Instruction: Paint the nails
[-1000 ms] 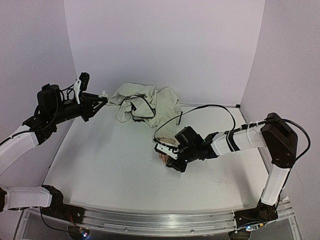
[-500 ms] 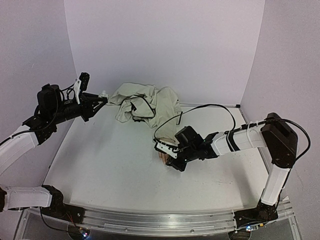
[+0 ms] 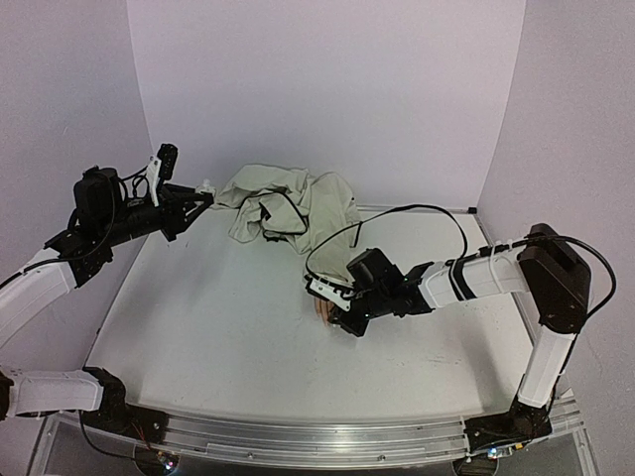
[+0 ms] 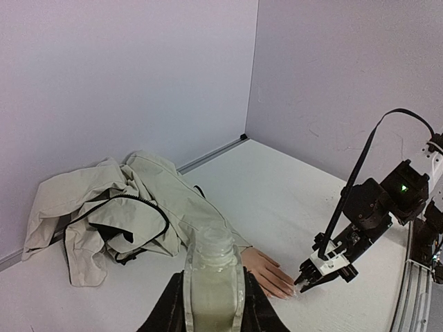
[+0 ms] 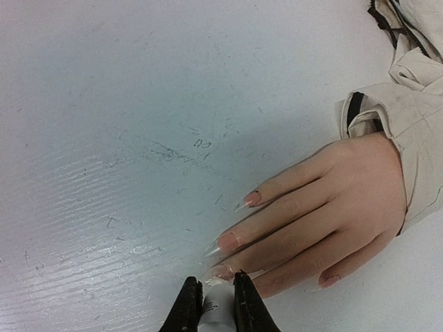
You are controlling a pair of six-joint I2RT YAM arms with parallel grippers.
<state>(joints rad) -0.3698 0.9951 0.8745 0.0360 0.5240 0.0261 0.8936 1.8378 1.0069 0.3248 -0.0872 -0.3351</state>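
The pale mannequin hand (image 5: 339, 207) lies flat on the white table, its beige sleeve (image 5: 408, 117) at the right. Its long nails (image 5: 228, 240) point left. My right gripper (image 5: 216, 294) is shut on a small white brush cap (image 5: 217, 310), whose tip rests at the lowest long nail (image 5: 221, 271). From above, the right gripper (image 3: 335, 317) covers most of the hand (image 3: 319, 307). My left gripper (image 4: 213, 294) is shut on a small open whitish bottle (image 4: 213, 252), held upright in the air at the far left (image 3: 201, 190).
A crumpled beige jacket (image 3: 298, 203) with a black cord lies at the back of the table, joined to the sleeve. The right arm's black cable (image 3: 417, 213) loops over the table. Purple walls close in the back and both sides.
The right gripper has crept a little away from the near edge along the fingertips. The left arm and its bottle have not moved.
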